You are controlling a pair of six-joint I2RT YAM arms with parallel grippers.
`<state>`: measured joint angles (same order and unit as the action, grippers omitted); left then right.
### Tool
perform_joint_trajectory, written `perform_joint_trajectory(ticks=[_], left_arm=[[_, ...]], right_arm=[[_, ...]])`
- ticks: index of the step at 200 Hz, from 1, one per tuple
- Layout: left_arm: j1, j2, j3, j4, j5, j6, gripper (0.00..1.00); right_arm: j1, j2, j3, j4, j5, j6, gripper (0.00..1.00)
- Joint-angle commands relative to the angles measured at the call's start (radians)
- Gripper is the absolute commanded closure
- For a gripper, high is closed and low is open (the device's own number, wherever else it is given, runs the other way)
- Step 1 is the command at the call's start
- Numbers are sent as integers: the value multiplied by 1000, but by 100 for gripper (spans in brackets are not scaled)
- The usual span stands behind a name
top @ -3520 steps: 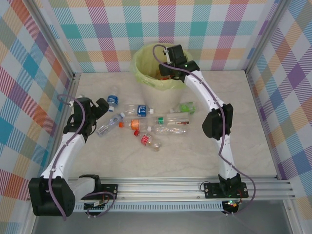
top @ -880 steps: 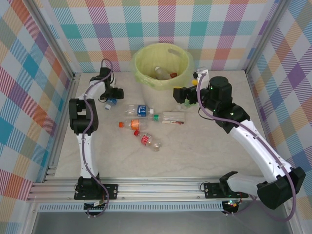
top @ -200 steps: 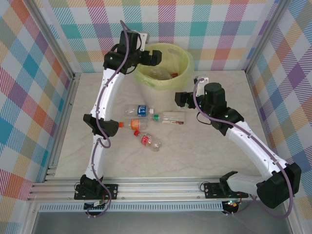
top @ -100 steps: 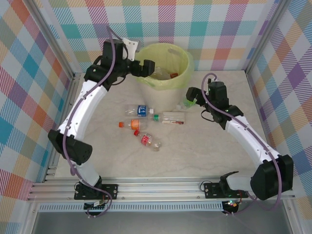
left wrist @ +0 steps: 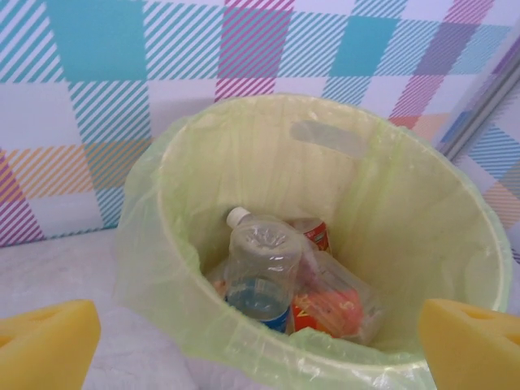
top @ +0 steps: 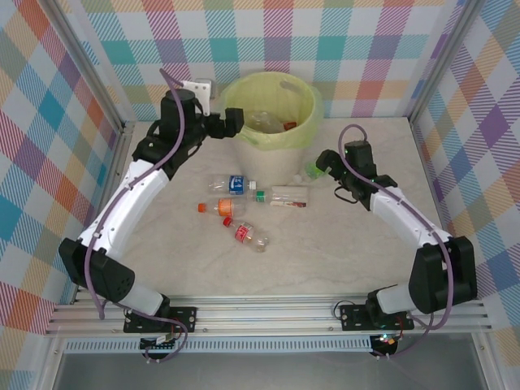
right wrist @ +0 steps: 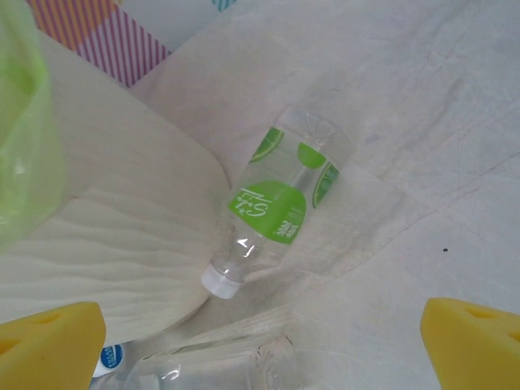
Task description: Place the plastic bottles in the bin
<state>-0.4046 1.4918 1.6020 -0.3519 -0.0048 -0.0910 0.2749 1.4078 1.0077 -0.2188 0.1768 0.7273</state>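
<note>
My left hand [top: 231,123] gapes empty beside the bin [top: 309,120]. My right hand [right wrist: 260,349], fingers apart, hovers over a green-labelled bottle [right wrist: 280,199] on the tabletop [right wrist: 422,122].

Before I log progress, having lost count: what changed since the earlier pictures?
Bottles on the left of the table went; the left gripper, open, pulled back from over the bin to beside its rim. The right gripper left the bin and came, open, over the green-label bottle. The blue-label bottle and its neighbours stayed.
</note>
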Motion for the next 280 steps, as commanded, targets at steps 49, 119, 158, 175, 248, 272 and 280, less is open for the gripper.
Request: perform_joint_trajectory(ticks=[49, 119, 158, 175, 248, 272, 280], left_arm=[[-5, -260, -334, 126, -148, -148, 0], [22, -345, -492, 92, -210, -217, 0], [45, -377, -541, 83, -211, -244, 0], [57, -389, -557, 83, -208, -250, 0], [91, -399, -593, 60, -185, -266, 0], [98, -384, -594, 63, -173, -274, 0], [101, -380, -596, 65, -171, -278, 0]], right_arm=[[-46, 205, 127, -6, -28, 176, 0], [-65, 454, 355, -38, -56, 253, 0], [-78, 601, 511, -73, -114, 255, 0], [-79, 668, 602, -138, -108, 259, 0], [-77, 769, 657, -258, -88, 200, 5], [-77, 784, 654, -242, -127, 131, 8], [-77, 792, 654, -228, -154, 107, 11]])
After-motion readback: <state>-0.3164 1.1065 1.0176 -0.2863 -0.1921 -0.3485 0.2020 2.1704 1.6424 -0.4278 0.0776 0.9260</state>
